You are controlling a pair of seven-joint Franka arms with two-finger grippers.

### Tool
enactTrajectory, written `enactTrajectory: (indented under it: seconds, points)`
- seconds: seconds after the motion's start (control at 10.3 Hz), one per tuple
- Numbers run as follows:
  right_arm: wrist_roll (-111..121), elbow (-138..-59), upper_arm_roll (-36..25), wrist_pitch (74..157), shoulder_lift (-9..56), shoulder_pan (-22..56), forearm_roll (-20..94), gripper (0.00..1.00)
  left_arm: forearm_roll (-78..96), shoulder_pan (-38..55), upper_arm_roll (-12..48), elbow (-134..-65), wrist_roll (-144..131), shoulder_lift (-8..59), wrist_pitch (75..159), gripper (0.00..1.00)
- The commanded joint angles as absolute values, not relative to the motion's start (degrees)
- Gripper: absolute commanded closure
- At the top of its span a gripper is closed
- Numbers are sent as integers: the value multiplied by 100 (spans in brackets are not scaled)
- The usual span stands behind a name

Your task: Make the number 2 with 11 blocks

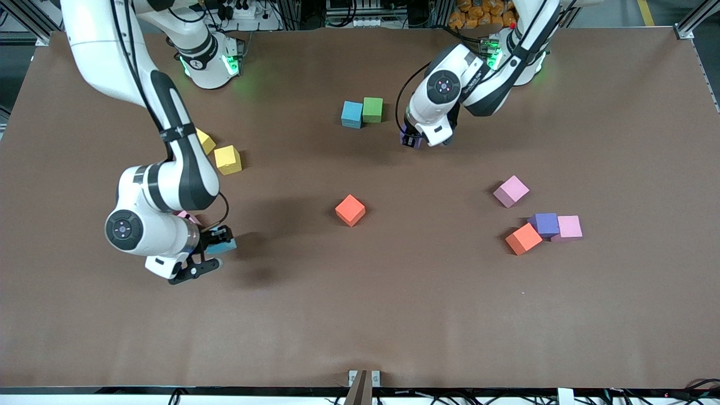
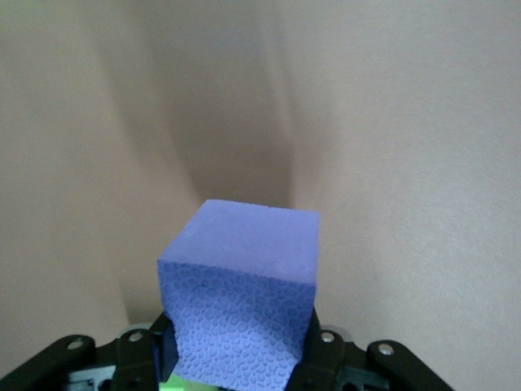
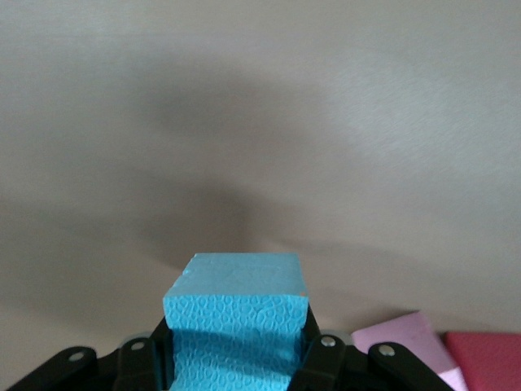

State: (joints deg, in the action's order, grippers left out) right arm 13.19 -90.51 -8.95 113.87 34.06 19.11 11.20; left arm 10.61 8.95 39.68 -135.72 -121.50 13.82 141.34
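Observation:
My left gripper is shut on a purple block, low over the table beside the touching cyan block and green block. My right gripper is shut on a second cyan block over the right arm's end of the table, beside a pink block and a red block. Loose on the table lie an orange block, a pink one, and a cluster of purple, pink and orange. No number 2 shows.
Two yellow cubes lie near the right arm's forearm, one partly hidden by it. A wide bare stretch of brown table runs along the edge nearest the front camera.

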Motion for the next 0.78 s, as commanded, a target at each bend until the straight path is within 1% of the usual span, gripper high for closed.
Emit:
enactTrajectory:
  seconds: [0.0,0.19,0.39,0.58,0.68]
  points:
    - [802,-9271,-896,11092,3051,2205,1178,80,1222,853,4165,-13869,-13267,1274,14458,100]
    - [547,-9378,-905,11083,2849,2425,1195,81,1222,835,4393,-13948,-13962,1274,14467,100]
    - [352,-9649,-896,11092,2620,2566,1204,81,1222,826,4543,-14001,-14360,1318,14519,100]
    - [160,-9808,-896,11101,2479,2759,1213,81,1230,774,4772,-14491,-14370,1301,15472,100]
    - [45,-9809,-923,11101,2470,2890,1222,82,1222,782,4816,-14632,-14361,1309,15756,100]
